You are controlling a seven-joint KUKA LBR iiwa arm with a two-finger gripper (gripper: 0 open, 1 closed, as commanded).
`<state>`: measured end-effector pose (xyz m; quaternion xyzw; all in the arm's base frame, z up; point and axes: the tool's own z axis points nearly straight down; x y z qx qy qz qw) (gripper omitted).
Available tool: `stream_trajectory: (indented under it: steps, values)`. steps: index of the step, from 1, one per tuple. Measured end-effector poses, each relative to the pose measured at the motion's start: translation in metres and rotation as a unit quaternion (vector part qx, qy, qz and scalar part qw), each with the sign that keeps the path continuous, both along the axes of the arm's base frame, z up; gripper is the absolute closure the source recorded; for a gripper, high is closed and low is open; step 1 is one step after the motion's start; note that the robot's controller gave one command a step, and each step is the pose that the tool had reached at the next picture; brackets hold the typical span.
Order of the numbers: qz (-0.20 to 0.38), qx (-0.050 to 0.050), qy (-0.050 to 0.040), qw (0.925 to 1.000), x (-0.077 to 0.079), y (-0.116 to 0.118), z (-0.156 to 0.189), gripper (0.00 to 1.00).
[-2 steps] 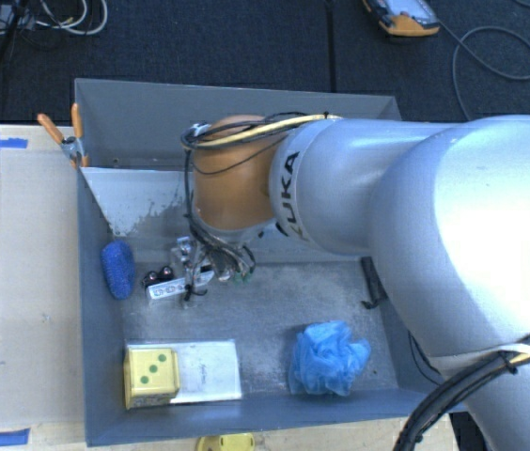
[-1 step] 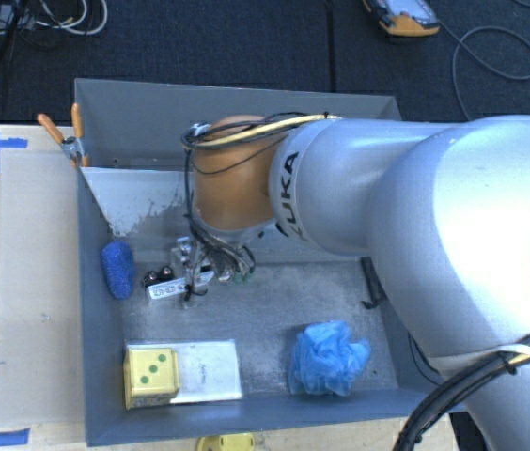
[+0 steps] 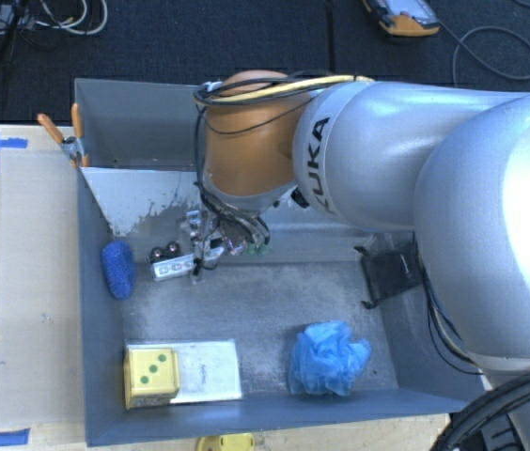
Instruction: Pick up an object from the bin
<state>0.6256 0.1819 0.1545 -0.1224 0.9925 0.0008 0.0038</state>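
Grey metal bin point(image 3: 274, 299): scuffed, speckled floor; a pale worn patch on the far wall, up behind the blue roll point(image 3: 117, 269)
Room: dark floor beyond the bin, well behind the blue roll; loose cables point(image 3: 68, 3) trail across it
Blue roll: short, rough cylinder lying on the floor against the bin's left wall
Gripper point(image 3: 204, 244): low over the floor to the right of the blue roll, under the arm's orange cover point(image 3: 246, 144); whether it is apart or together cannot be told
Small silvery piece point(image 3: 173, 268): on the floor between the blue roll and the gripper, right at the gripper's tip; held or merely beside it, unclear
Dark beads point(image 3: 162, 250): two, just behind the silvery piece, right of the blue roll
Yellow block point(image 3: 150, 376): green dots on top; nearer the camera than the blue roll, touching a white card point(image 3: 210, 369)
Blue crumpled puff point(image 3: 328, 357): well right of the blue roll, by the near wall
Black piece point(image 3: 389, 272): far right of the blue roll, at the arm's edge
In the way: the silver arm point(image 3: 415, 158) covers the bin's right side
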Motion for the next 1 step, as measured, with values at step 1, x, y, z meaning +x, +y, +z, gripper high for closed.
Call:
stream_trajectory:
  steps: [1]
  values:
    - [-0.001,-0.002,0.0072,1.0000,-0.0038,-0.0015,-0.0480,1.00]
